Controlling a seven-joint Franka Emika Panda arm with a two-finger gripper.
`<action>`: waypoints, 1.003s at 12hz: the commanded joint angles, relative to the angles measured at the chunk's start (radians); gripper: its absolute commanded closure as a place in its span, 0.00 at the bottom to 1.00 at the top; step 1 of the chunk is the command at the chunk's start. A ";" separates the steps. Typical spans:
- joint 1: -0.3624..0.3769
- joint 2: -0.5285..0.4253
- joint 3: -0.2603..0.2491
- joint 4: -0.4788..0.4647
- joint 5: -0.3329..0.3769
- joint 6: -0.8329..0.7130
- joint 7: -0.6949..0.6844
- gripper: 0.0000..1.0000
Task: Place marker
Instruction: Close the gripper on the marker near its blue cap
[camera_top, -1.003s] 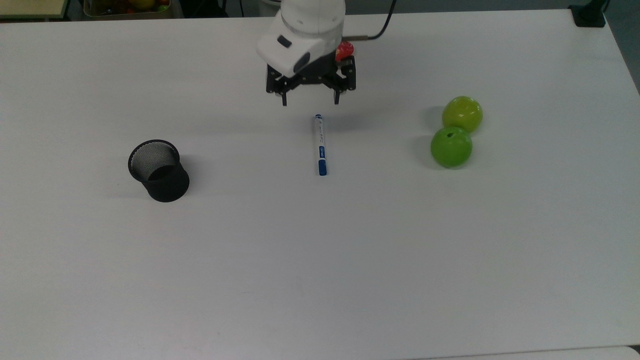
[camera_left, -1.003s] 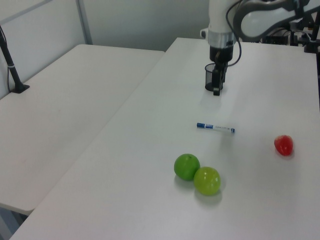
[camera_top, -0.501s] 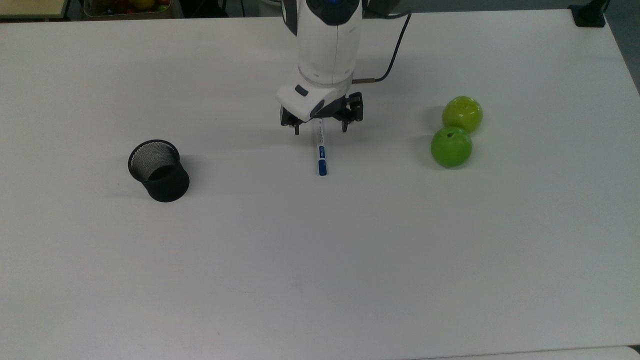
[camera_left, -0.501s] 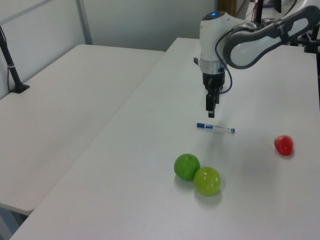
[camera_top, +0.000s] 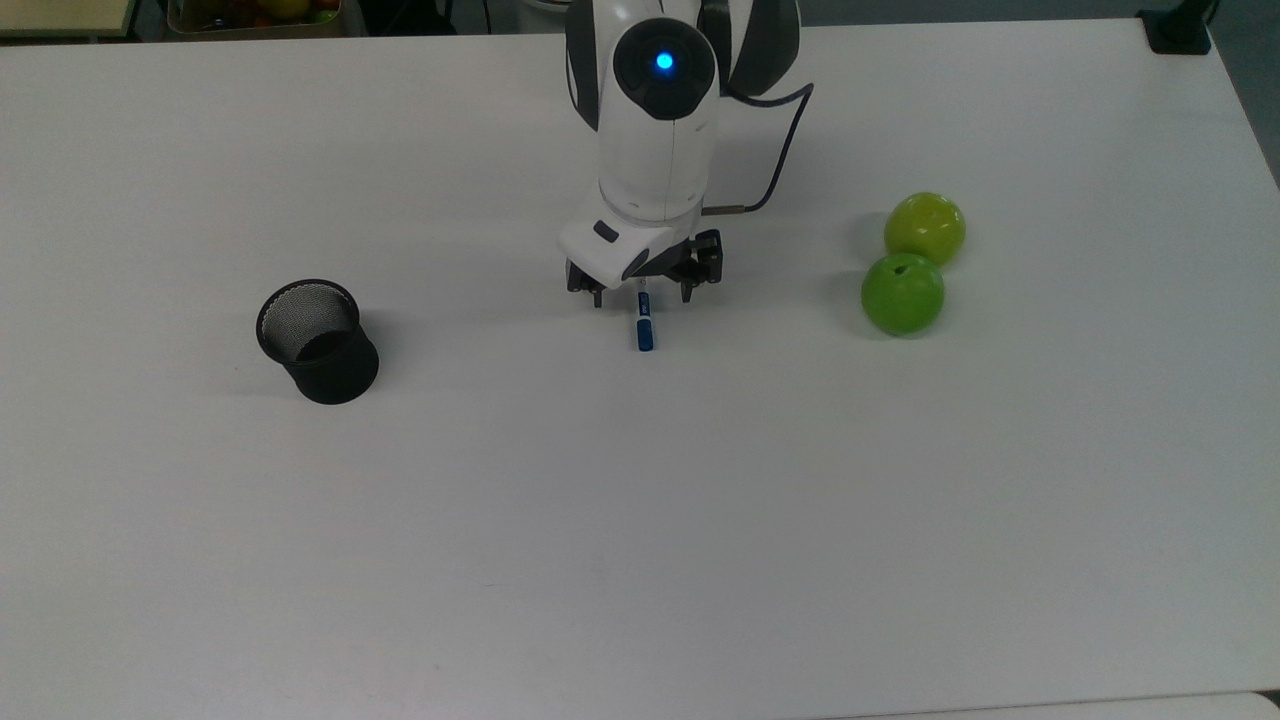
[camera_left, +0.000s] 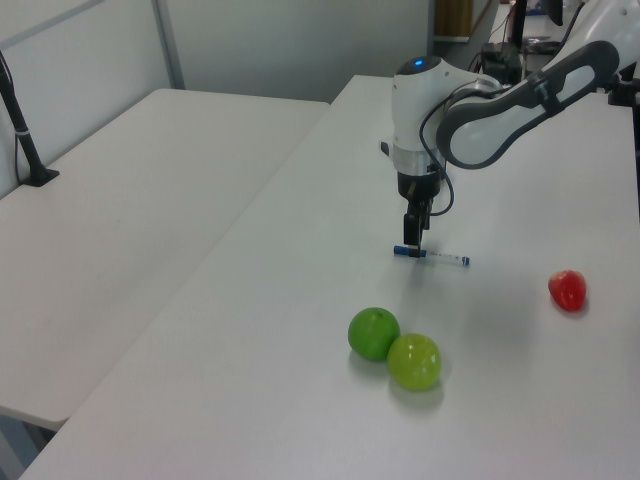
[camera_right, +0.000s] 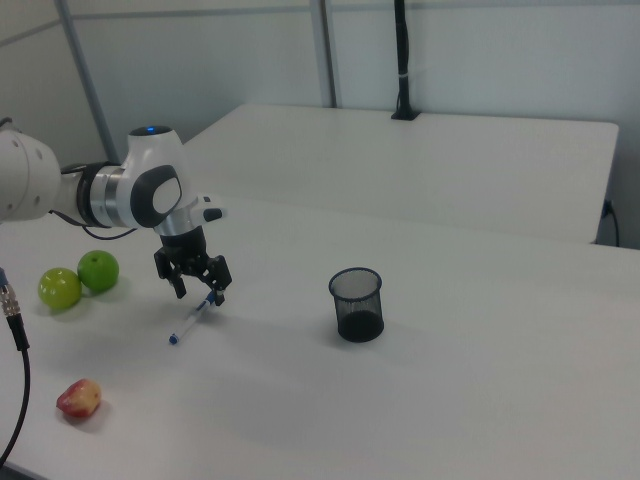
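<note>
The marker (camera_top: 644, 325) lies flat on the white table, a white barrel with a blue cap pointing toward the top view's bottom edge. My gripper (camera_top: 642, 296) is down over its far end, open, with one finger on each side of the barrel. The left view shows the gripper (camera_left: 411, 246) low over the marker (camera_left: 446, 258) near its blue end. In the right view the gripper (camera_right: 200, 295) stands at the upper end of the marker (camera_right: 187, 323). A black mesh cup (camera_top: 318, 342) stands upright at the top view's left, well apart from the marker (camera_right: 357, 305).
Two green apples (camera_top: 903, 293) (camera_top: 925, 228) touch each other at the top view's right. A red fruit (camera_left: 567, 289) lies to the right of the marker in the left view. A second white table (camera_left: 120, 200) stands alongside.
The gripper has come almost straight down until its open fingers straddle the marker's far end. The marker, cup and apples have not moved.
</note>
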 joint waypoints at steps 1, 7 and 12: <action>0.008 0.020 -0.006 -0.002 -0.032 0.039 0.047 0.20; 0.005 0.025 -0.006 -0.002 -0.034 0.058 0.046 0.71; 0.003 0.033 -0.006 -0.002 -0.049 0.059 0.046 0.76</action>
